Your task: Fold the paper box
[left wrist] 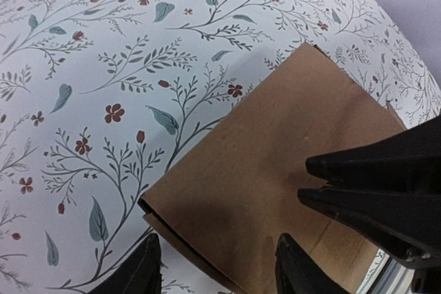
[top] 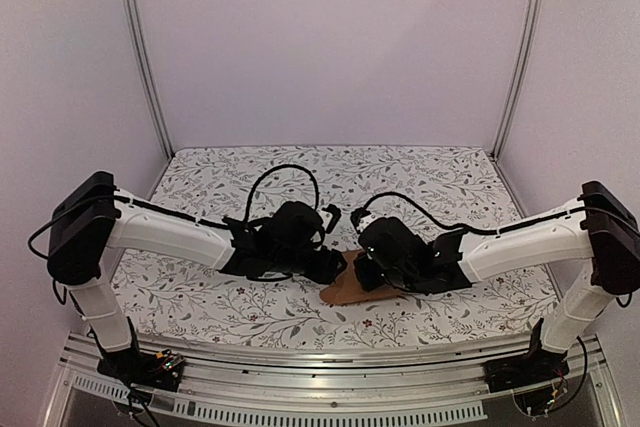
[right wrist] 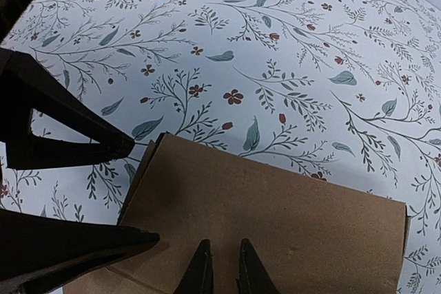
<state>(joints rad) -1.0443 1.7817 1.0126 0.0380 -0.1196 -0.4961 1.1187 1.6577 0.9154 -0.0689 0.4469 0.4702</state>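
The paper box (top: 352, 292) is a flat folded piece of brown cardboard lying on the floral cloth at the middle front. In the left wrist view the box (left wrist: 262, 142) shows a doubled edge at its near corner. My left gripper (left wrist: 217, 242) is open, with one finger on each side of that corner. My right gripper (right wrist: 224, 242) has its fingers almost together, tips hovering above the box's top face (right wrist: 303, 218). It shows in the left wrist view as well (left wrist: 304, 181). The two grippers meet over the box (top: 348, 269).
The floral tablecloth (top: 250, 177) covers the table. White walls with metal posts (top: 140, 47) close the back and sides. A metal rail (top: 330, 367) runs along the near edge. Black cables (top: 285, 172) loop above both wrists.
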